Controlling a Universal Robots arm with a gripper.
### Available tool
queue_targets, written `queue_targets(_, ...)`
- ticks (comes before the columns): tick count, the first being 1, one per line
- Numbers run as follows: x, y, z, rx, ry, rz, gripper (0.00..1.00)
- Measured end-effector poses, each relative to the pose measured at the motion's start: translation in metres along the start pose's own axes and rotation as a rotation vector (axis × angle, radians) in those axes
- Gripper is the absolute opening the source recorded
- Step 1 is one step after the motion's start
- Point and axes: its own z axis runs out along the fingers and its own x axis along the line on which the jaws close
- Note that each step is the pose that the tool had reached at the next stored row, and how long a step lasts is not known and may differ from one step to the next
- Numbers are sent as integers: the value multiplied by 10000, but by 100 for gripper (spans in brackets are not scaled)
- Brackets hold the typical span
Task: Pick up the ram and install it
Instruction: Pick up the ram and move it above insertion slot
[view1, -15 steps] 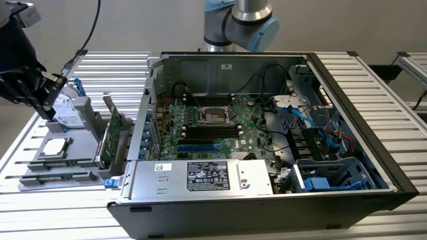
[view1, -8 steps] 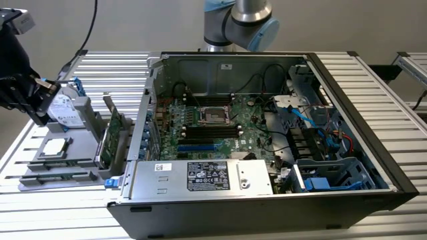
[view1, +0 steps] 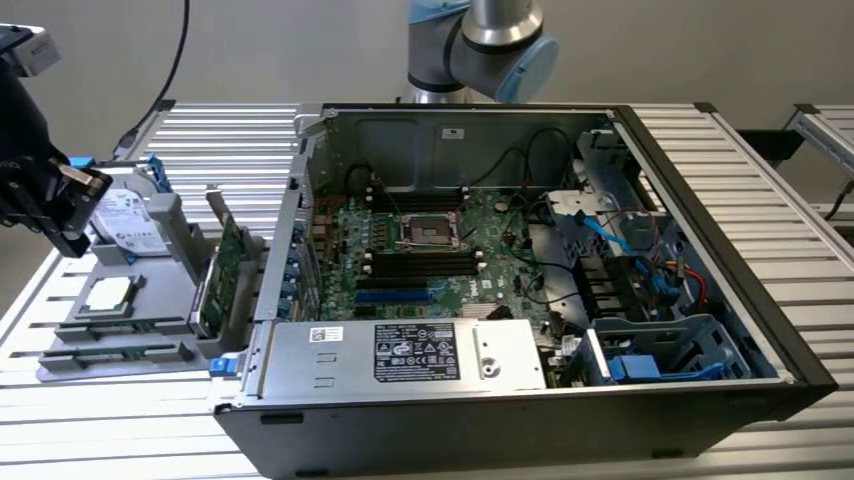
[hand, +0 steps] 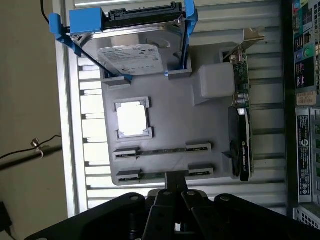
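I'm on the pick-up step, nothing grasped yet. My tool (hand: 172, 181) hangs over the grey tray (hand: 165, 100) on the bench (view1: 747, 150), fingers pressed together and pinching nothing I can see. The ram (view1: 120, 352) sits on edge in the tray row farthest from the hard drive (hand: 132, 52), closest to my tool tip. By my reckoning the grasp calls for fingers spread and squared across that thin edge. Count: two stick rows, second one maybe filled, can't tell; one CPU chip (hand: 132, 120), one expansion card (hand: 241, 125), one hard drive, one open computer case (view1: 400, 440).
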Motion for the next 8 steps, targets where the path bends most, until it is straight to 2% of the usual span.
queue_targets(8,0,0,0,0,0,-1,11)
